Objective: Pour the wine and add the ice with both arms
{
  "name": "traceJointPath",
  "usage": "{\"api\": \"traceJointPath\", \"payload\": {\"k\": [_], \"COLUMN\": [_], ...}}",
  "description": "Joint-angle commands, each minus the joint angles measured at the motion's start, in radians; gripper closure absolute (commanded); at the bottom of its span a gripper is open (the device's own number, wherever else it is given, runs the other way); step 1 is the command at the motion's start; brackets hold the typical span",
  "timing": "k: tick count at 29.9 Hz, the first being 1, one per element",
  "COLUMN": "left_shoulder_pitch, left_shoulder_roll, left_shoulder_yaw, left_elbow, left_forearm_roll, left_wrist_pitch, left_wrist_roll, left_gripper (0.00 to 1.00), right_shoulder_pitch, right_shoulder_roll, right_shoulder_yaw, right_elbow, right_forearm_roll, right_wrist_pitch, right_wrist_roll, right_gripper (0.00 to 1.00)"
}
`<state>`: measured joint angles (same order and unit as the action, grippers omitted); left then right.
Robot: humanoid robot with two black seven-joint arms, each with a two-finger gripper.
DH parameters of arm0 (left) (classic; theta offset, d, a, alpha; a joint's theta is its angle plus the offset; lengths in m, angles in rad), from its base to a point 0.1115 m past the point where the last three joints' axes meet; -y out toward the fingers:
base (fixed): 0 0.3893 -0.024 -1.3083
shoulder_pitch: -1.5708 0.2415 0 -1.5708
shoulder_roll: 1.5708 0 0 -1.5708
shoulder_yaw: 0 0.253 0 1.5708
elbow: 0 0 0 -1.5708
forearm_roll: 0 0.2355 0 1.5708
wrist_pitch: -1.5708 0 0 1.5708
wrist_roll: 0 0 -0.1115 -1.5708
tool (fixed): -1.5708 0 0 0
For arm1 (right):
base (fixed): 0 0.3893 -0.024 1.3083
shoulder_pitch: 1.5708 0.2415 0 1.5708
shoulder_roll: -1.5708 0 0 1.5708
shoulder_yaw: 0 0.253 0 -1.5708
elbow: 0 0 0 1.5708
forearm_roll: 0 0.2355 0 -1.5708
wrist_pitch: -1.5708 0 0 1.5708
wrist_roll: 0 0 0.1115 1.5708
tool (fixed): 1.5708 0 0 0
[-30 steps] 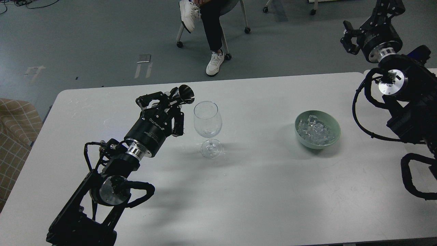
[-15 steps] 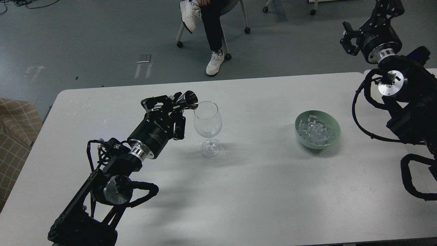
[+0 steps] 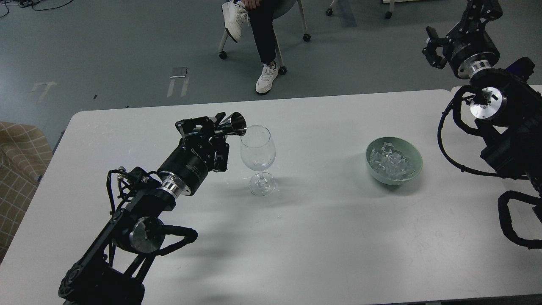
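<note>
A clear wine glass (image 3: 258, 159) stands upright on the white table (image 3: 322, 237), left of centre. My left gripper (image 3: 214, 127) is shut on a small shiny metal measuring cup (image 3: 235, 122), tipped with its mouth at the left rim of the glass. A pale green bowl (image 3: 413, 163) to the right holds the ice (image 3: 390, 163), several clear cubes. My right gripper (image 3: 434, 42) is raised at the far upper right, beyond the table's far edge, away from the bowl; its fingers are spread and hold nothing.
A seated person's legs and white shoes (image 3: 266, 78) and a wheeled chair are on the floor beyond the table. A checked beige cushion (image 3: 17, 169) lies at the left edge. My right arm's cable loops (image 3: 512, 220) hang over the table's right side.
My left gripper has moved the measuring cup right and tipped it further, from beside the glass to its rim. The right arm has barely moved.
</note>
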<state>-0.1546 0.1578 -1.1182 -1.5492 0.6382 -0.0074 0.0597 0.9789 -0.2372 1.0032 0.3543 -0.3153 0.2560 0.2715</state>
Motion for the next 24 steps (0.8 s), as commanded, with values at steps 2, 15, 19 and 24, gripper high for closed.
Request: {"api": "traceJointPath", "payload": {"k": [2,15,19,24], "left_shoulder_pitch": [-0.002,-0.028,-0.036,-0.054], "left_shoulder_roll": [-0.006,-0.001,0.000,0.003], "left_shoulder_yaw": [0.000,0.000,0.000,0.000], "left_elbow": [0.000,0.003,0.001,0.003], "left_forearm_roll": [0.006,0.093,0.121,0.187], "left_wrist_pitch": [0.001,0.001,0.001,0.001], "left_wrist_roll": [0.005,0.031,0.038,0.058], "left_gripper": [0.89,0.89,0.89,0.89], "right_shoulder_pitch": [-0.003,0.001,-0.002,-0.006], "right_shoulder_roll": [-0.001,-0.002,-0.002,-0.002], "right_shoulder_yaw": [-0.001,0.000,-0.001,-0.001], "right_elbow": [0.000,0.005,0.020,0.022], "right_forearm_roll": [-0.001,0.001,-0.001,-0.001], "right_wrist_pitch": [-0.001,0.000,0.000,0.000], "right_wrist_roll": [0.000,0.000,0.000,0.000], "right_gripper": [0.00,0.00,0.00,0.00]}}
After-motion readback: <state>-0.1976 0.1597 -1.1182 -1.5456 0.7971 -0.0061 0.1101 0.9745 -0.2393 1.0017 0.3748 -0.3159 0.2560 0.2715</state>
